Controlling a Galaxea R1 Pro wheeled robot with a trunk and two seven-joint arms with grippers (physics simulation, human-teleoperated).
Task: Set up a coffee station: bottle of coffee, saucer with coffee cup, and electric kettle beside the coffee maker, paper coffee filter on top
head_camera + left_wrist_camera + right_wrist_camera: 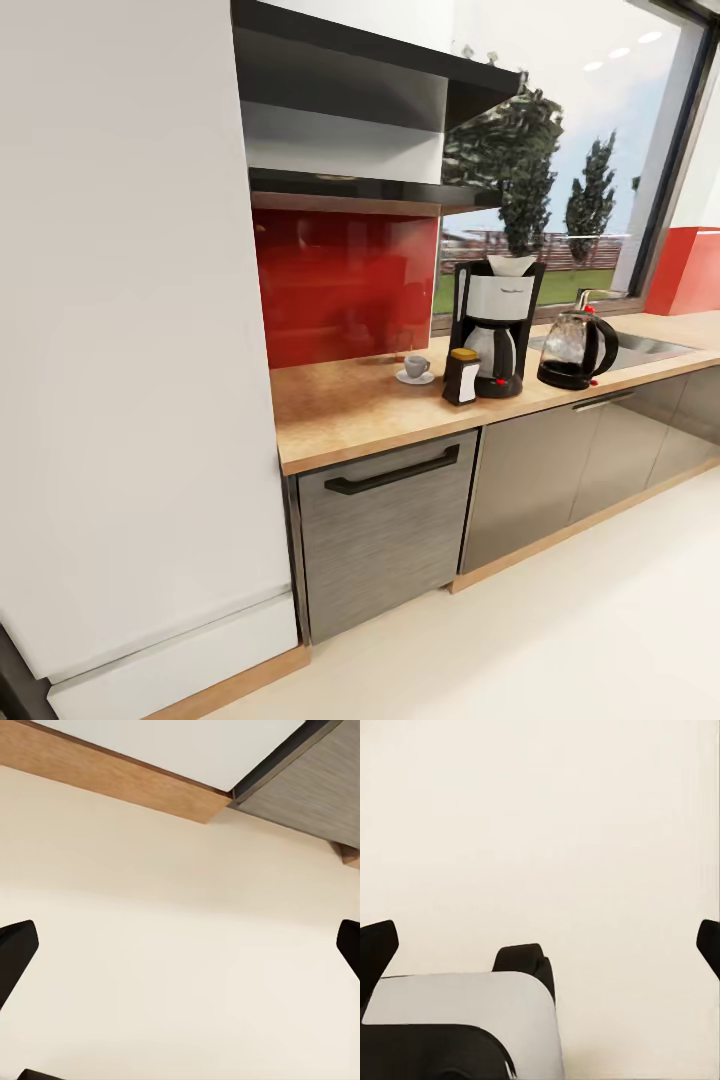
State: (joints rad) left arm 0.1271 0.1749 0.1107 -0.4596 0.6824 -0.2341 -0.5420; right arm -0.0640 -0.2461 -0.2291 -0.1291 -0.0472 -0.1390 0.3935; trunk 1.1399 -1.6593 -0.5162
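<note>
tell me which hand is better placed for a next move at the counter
Neither clearly. Both the left hand and right hand are open, empty and pointed at the cream floor, while the black coffee maker already stands set up. Slight edge: right, since the station lies right of centre.

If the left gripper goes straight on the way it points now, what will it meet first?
Most likely the floor: it lies straight ahead between the open left gripper's fingers. The cabinet's wooden plinth sits off that line.

A home kitchen; wooden countertop (350, 410), sink (650, 347), red backsplash (340, 285), coffee maker (497, 325)
</note>
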